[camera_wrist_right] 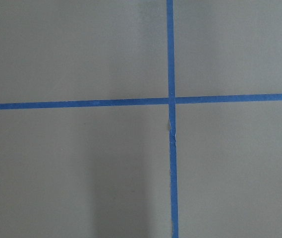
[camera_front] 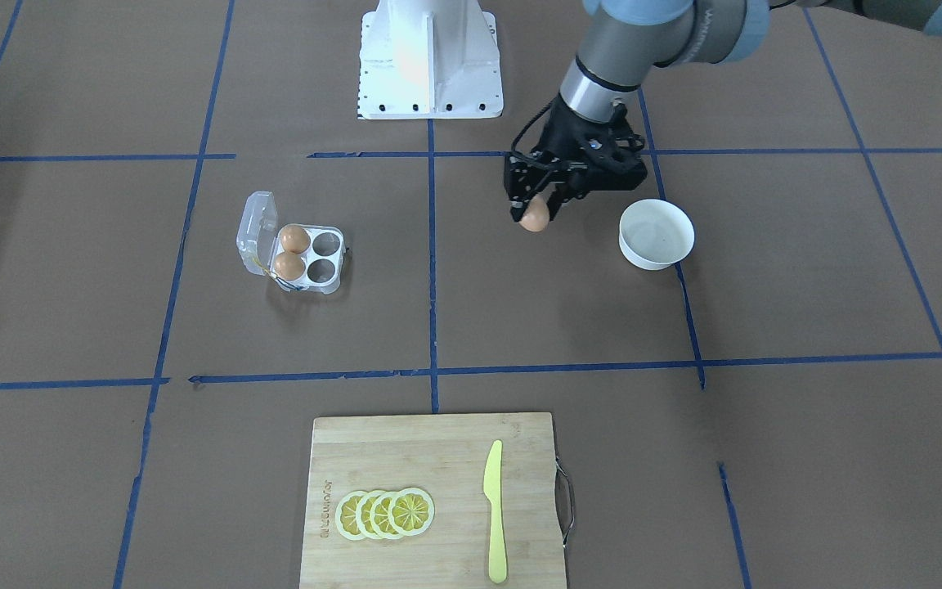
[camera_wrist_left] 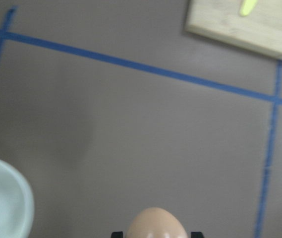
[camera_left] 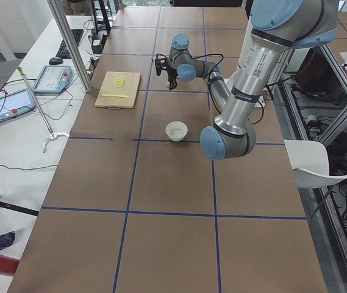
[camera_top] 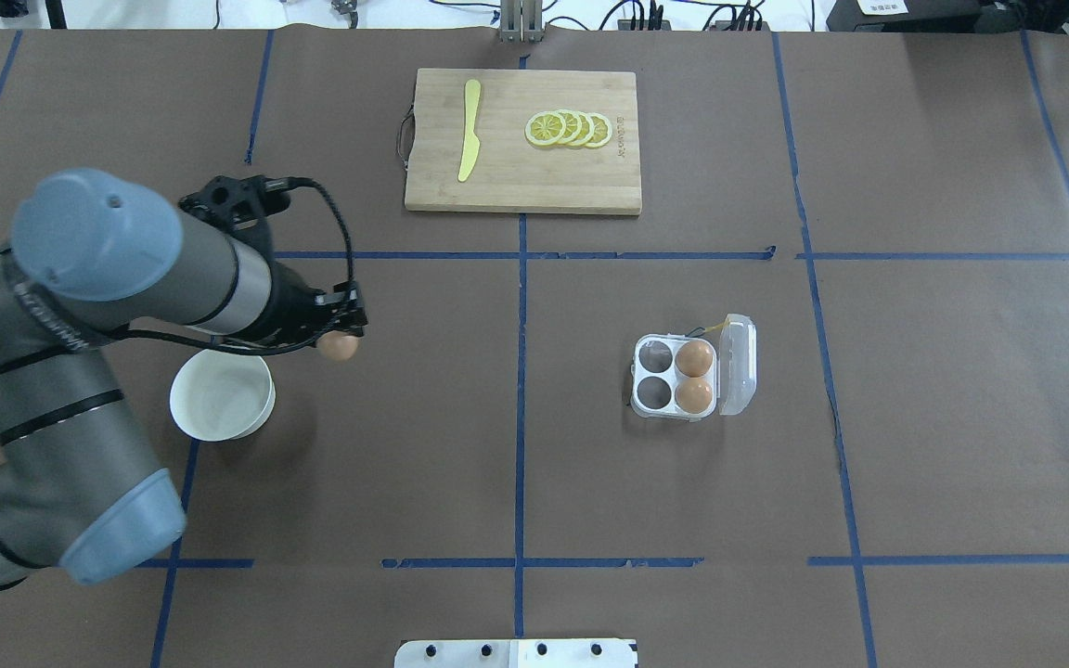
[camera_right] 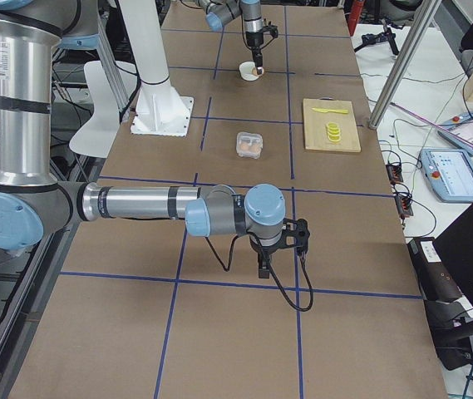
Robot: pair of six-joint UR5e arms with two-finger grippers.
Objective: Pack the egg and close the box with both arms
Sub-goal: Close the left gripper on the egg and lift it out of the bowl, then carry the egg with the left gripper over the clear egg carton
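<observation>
— Where is the egg (camera_front: 534, 219), and which way does it point?

— Pinched in the left gripper (camera_front: 533, 214), above the table (camera_front: 806, 270) just beside the white bowl (camera_front: 656, 233) and well apart from the box (camera_front: 325, 243). In the left wrist view its long axis appears to run out along the fingers, rounded end away from the lens. The blur leaves that uncertain.

— What do the wide views add?

— The overhead shows the box's lid (camera_top: 739, 364) open, two other eggs (camera_top: 694, 376) in the cups beside it, and two cups bare.

— And the arms?

— The left arm (camera_top: 117, 269) bends in over the bowl, wrist tipped down. Only the exterior right view shows the right arm (camera_right: 136, 202), stretched low, its right gripper (camera_right: 265, 266) pointing down. That one is open.
</observation>
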